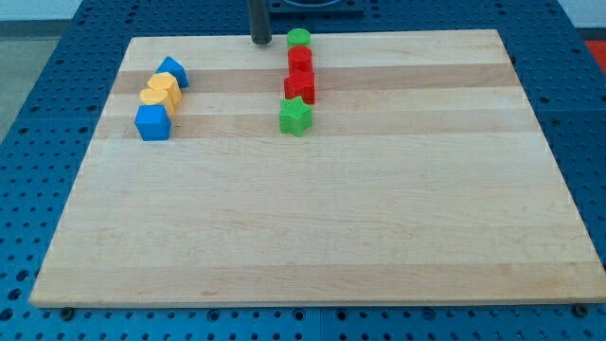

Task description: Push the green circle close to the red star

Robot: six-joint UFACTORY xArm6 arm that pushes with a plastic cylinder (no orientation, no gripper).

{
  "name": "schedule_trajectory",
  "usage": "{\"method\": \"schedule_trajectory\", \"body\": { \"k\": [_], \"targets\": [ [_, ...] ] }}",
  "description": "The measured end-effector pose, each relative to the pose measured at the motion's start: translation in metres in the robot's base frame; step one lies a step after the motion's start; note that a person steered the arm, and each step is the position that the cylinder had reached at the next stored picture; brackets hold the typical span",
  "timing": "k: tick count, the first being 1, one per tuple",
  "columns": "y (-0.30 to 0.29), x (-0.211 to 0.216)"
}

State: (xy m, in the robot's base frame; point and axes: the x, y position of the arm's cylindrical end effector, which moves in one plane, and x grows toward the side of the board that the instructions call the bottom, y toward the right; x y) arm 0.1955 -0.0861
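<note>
The green circle (299, 38) sits at the board's top edge, at the head of a column of blocks. Directly below it and touching is a red block (300, 59) whose shape I cannot make out. Below that is the red star (300, 86), and below that a green star (295, 116). My tip (260, 40) rests on the board near the top edge, a short way to the left of the green circle and apart from it.
At the view's upper left is a cluster: a blue block (172, 71), two yellow blocks (160, 92), and a blue cube (152, 122). The wooden board (312, 218) lies on a blue perforated table.
</note>
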Motion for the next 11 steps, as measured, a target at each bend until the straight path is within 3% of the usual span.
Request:
{"method": "schedule_trajectory", "body": {
  "k": [2, 4, 6, 7, 8, 9, 10, 11],
  "targets": [
    [0.006, -0.001],
    [0.142, -0.001],
    [0.142, -0.003],
    [0.073, 0.000],
    [0.097, 0.016],
    [0.199, 0.031],
    [0.184, 0.036],
    [0.176, -0.003]
  ]
}}
